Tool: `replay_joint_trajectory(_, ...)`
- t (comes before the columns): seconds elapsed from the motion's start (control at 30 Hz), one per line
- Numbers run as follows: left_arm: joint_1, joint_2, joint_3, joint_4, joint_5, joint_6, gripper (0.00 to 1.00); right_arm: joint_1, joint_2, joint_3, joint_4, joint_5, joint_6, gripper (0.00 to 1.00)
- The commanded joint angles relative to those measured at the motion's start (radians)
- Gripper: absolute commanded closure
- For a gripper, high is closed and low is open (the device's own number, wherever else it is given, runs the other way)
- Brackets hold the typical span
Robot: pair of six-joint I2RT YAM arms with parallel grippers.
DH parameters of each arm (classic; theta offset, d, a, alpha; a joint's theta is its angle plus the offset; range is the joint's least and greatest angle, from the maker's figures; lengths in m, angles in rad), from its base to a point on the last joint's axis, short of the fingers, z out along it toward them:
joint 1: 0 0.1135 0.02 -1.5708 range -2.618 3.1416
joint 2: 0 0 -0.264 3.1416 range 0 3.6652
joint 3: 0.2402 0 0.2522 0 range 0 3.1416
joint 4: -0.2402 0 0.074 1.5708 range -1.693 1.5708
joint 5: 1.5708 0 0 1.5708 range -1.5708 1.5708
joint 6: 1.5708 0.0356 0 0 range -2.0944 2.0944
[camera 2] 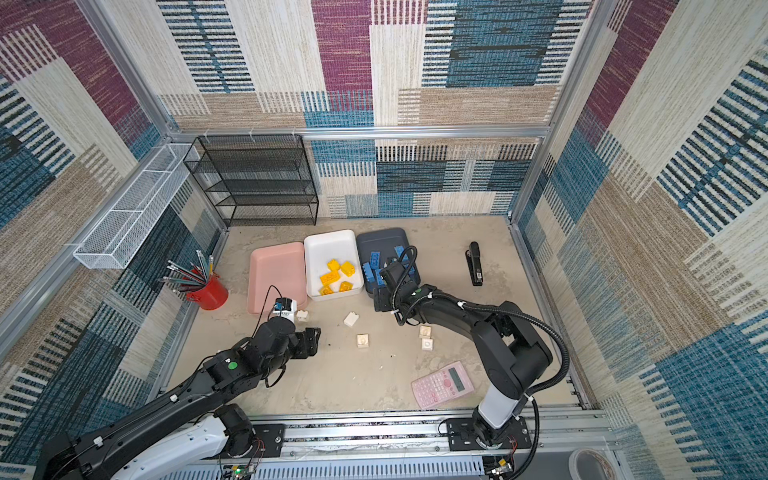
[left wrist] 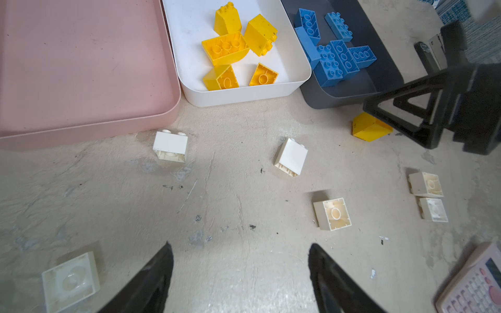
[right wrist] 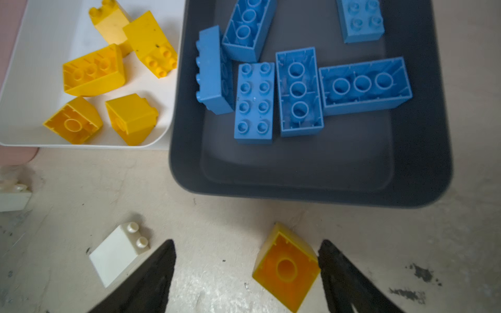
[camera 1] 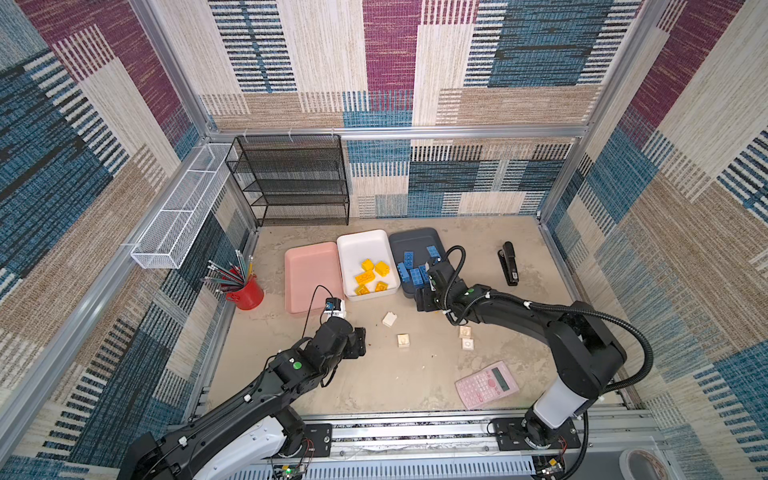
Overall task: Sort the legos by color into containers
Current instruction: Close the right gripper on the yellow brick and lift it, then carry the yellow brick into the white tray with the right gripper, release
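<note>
R end effector point(right wrist: 246, 241) spread round hollow yellow brick point(right wrist: 286, 267), L end effector point(left wrist: 240, 244) spread

Counter point(left wrist: 244, 257): rough, matt, stained, concrete-like.
Legos point(right wrist: 254, 103): smooth moulded plastic, slight gloss; yellow ones point(right wrist: 92, 73) scuffed and speckled.
Pink tray point(left wrist: 81, 67), dark grey tray point(right wrist: 298, 168): matt plastic.
Walls point(camera 1: 374, 62): woven cloth.
Shelf rack point(camera 1: 291, 178): black metal mesh.

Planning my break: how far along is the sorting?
Done: yellow legos in white tray, blue legos in grey tray. In hand: nothing; the open right gripper straddles a loose yellow brick. Left: that brick and the white bricks; pink tray is empty.
</note>
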Motion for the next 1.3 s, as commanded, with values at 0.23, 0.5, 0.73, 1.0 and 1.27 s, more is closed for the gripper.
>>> replay_joint_trajectory(0.23,-0.001,0.008,0.001,0.021,0.024,-0.017,0.21,-0.001,0.088,0.026,0.022,0.033,0.108,0.22)
replay_joint_trajectory(0.5,-0.001,0.006,-0.008,0.029,0.019,-0.016,0.21,-0.001,0.094,0.026,-0.001,0.025,0.066,0.28)
replay_joint_trajectory(0.73,0.0,0.014,-0.003,0.03,0.023,-0.014,0.21,0.014,0.095,0.015,-0.014,-0.018,0.019,0.34)
replay_joint_trajectory(1.0,0.0,0.015,0.003,0.023,0.02,-0.015,0.21,0.027,0.12,0.023,-0.028,0.009,-0.002,0.45)
replay_joint_trajectory(1.27,0.0,0.005,0.01,0.003,0.016,-0.013,0.21,0.038,0.123,0.034,-0.037,0.019,-0.003,0.58)
